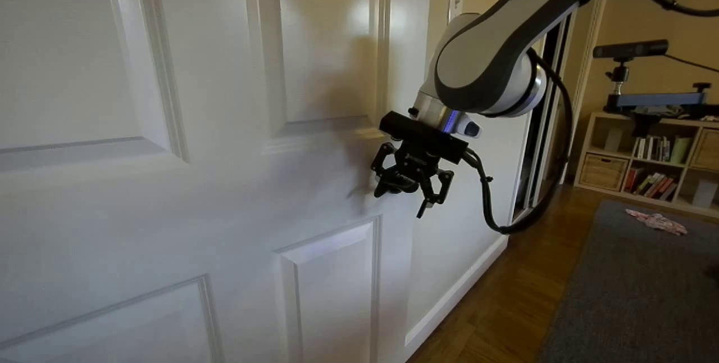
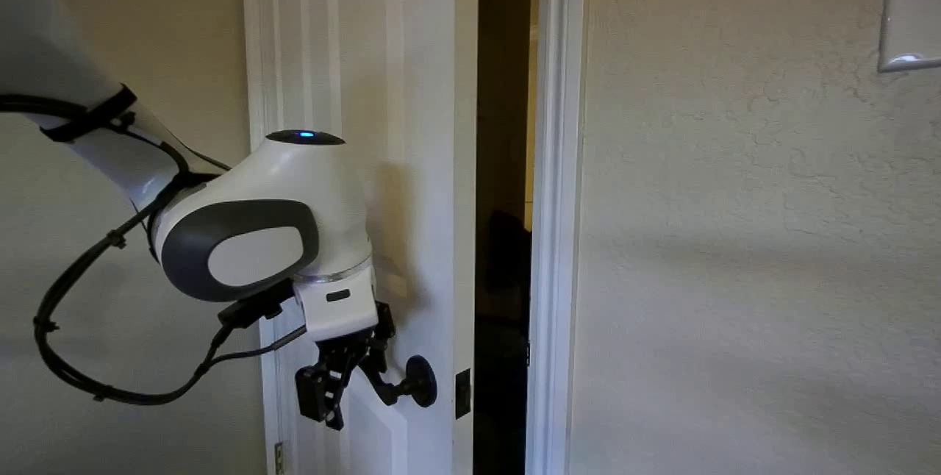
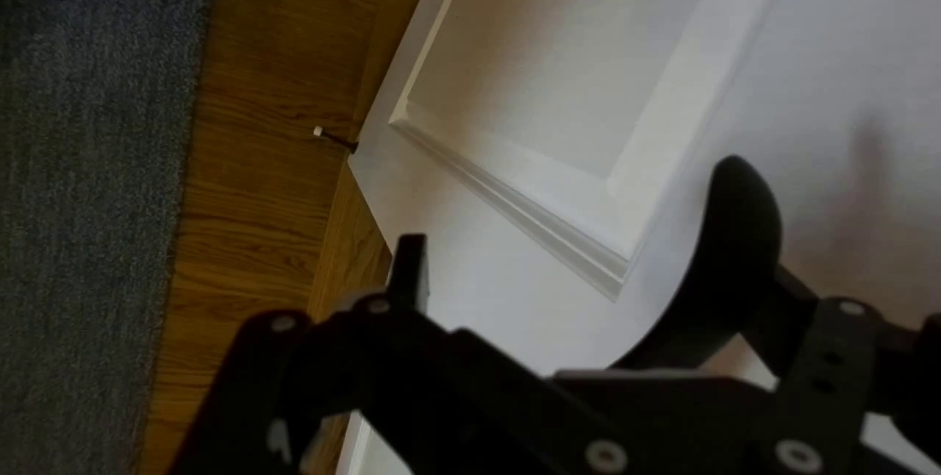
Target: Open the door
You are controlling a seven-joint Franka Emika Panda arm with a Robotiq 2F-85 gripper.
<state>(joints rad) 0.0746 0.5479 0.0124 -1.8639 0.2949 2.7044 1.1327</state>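
Note:
The glossy white panelled door fills much of an exterior view. In an exterior view the door stands ajar, with a dark gap between its latch edge and the frame. Its black lever handle is beside my gripper. In the wrist view the curved black lever lies between my gripper's spread fingers, close to the right finger, whose tip is partly hidden behind it. Whether they touch cannot be told. The gripper points downward in front of the door, fingers apart, not closed on the lever.
The white door frame stands beyond the gap. A small door stop sticks out low at the door's bottom. A wood floor, a grey rug and a shelf lie to the side.

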